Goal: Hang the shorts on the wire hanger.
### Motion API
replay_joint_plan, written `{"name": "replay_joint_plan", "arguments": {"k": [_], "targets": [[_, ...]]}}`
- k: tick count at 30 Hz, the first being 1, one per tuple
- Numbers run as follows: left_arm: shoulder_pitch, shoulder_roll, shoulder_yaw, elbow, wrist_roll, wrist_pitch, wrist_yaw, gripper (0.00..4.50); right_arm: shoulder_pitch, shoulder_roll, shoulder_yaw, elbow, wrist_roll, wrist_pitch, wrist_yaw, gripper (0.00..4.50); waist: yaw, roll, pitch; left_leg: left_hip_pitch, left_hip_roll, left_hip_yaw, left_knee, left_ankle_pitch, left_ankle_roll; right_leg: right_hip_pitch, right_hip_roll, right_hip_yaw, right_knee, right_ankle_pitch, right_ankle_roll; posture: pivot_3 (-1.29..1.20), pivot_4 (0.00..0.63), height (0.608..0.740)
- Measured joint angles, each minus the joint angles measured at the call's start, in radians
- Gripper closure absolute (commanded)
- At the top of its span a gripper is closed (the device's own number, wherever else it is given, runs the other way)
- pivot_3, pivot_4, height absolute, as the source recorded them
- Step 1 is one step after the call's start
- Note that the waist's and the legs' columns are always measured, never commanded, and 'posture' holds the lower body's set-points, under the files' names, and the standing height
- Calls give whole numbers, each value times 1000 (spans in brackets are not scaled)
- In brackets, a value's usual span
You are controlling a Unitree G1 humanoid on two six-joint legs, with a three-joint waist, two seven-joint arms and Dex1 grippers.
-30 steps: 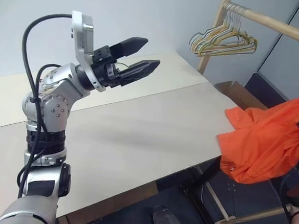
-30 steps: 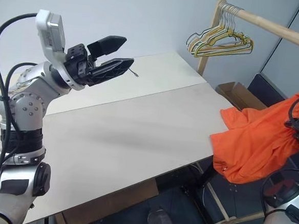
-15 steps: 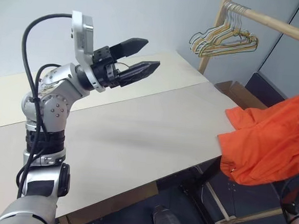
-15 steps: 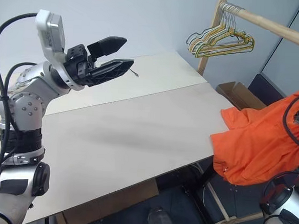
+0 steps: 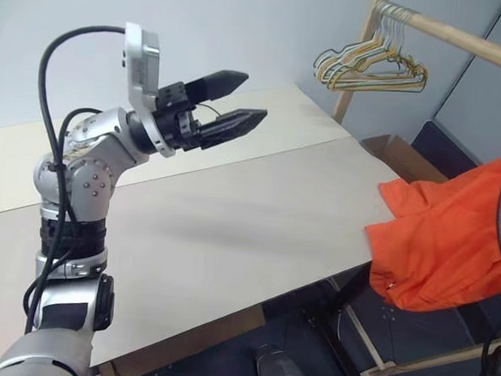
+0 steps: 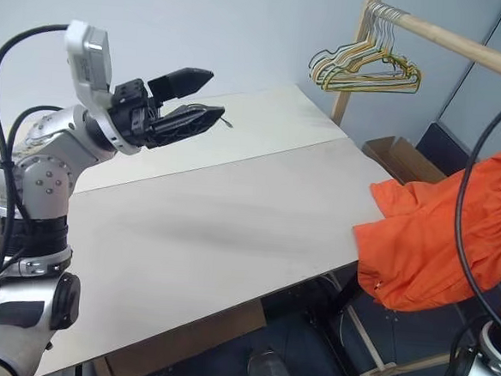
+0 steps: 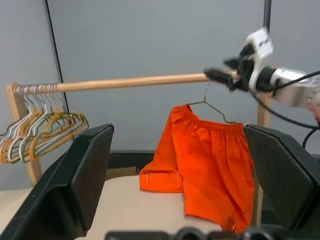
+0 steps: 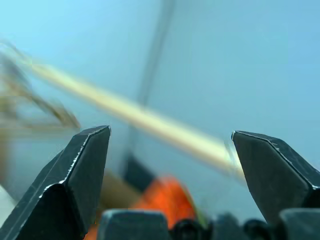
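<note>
The bright orange shorts (image 7: 210,160) hang below the thin wire hanger (image 7: 214,106), whose hook reaches up to the wooden rail (image 7: 135,82). One leg of the shorts drapes onto the table's right corner (image 5: 404,203). My right gripper (image 7: 212,75) is up at the rail, just above the hanger's hook. In its own wrist view the right gripper (image 8: 170,131) stands open with nothing between its fingers. My left gripper (image 5: 254,95) hovers high over the table's left half, open and empty, pointing toward the shorts.
A bunch of gold and pastel wire hangers (image 5: 371,67) hangs at the rail's far end by its wooden post. The pale table (image 5: 230,230) spans the middle. A cardboard box (image 5: 399,155) sits on the floor behind the table's right corner.
My right arm has swung up from beside the shorts to the rail, and its gripper has let go. The shorts stay hanging. The left gripper has barely moved.
</note>
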Motion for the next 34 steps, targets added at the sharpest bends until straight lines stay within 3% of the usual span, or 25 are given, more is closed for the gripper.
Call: {"name": "replay_joint_plan", "arguments": {"k": [4,10,13,17,26,34], "targets": [[105,39,-19,-33,62,-43,-11,0,-3,32,91,28,104,-100,216,28,0,-4,2,2,1,0,0,0,0,0,0,0,0,0,-1,-237,56,740],[287,83,-33,-164,190,-165,16,0,0,86,394,268,96,-289,544,28,40,-6,4,1,1,0,-1,0,1,0,-1,0,-1,4,-6,-117,56,740],[399,145,-23,-237,223,-175,22,0,-15,99,502,383,95,-377,725,28,82,-6,8,-1,1,-1,-1,0,1,-3,-1,0,-1,5,-8,-65,57,740],[518,225,61,-326,200,-139,24,0,-78,102,552,467,88,-441,872,28,155,-6,11,-8,2,-2,0,0,1,-11,-2,-2,1,6,-9,-23,57,740],[633,284,130,-432,147,-93,30,0,-105,136,589,530,58,-488,969,28,309,-6,11,-13,2,0,1,0,0,-16,-2,-5,2,8,-13,29,55,740],[639,302,130,-432,142,-80,42,0,-41,141,590,520,28,-499,974,28,361,-6,11,-13,2,3,1,0,0,-16,0,-7,2,7,-15,49,68,740]]}}
